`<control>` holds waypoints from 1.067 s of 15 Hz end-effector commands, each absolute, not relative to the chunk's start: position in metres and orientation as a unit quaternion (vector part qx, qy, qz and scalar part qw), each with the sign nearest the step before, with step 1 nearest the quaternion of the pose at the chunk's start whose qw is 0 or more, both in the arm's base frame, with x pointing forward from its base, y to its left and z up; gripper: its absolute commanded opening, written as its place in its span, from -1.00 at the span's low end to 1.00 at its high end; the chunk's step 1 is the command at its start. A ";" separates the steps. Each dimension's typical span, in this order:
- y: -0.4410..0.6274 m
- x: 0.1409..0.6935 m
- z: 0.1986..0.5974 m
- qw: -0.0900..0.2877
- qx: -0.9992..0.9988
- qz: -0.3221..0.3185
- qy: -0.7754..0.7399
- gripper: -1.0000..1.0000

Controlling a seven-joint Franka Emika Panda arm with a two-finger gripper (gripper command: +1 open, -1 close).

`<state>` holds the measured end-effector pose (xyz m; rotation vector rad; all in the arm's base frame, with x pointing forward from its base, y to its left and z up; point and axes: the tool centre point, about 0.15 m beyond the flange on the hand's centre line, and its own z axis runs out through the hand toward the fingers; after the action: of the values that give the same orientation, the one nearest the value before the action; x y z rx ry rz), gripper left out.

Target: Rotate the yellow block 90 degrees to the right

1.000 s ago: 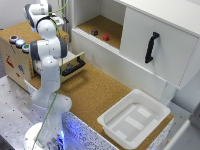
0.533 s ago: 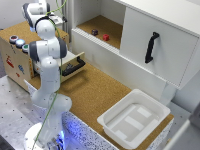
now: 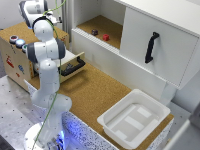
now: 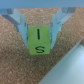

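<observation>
— What hems you in?
— The yellow block [image 4: 39,40] fills the gap between the fingers [image 4: 21,26]. A pale edge [image 4: 70,67] lies near.
— Free room?
— You have bare cork surface [image 4: 12,62] on the other sides.

The arm [image 3: 46,55] stands folded upright — its gripper [image 4: 40,31] clamped on something.

White rounded arm [image 3: 46,65] with grey joints, glowing blue base [image 3: 62,137]

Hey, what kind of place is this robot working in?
Probably a robotics lab test bench: a Panda arm stands by a cork-topped counter with a white cabinet and a white plastic tray, props rather than furnishings.
</observation>
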<state>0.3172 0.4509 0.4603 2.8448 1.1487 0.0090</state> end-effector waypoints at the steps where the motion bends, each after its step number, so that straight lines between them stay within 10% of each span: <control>1: 0.449 0.317 0.442 0.007 0.974 0.012 0.224 -1.00; 9: 0.456 0.364 0.416 -0.067 0.997 0.015 0.034 -1.00; 16: 0.445 0.377 0.428 -0.020 0.998 -0.028 -0.047 -1.00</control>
<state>0.3656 0.4556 0.4265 3.1734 -0.0136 0.0282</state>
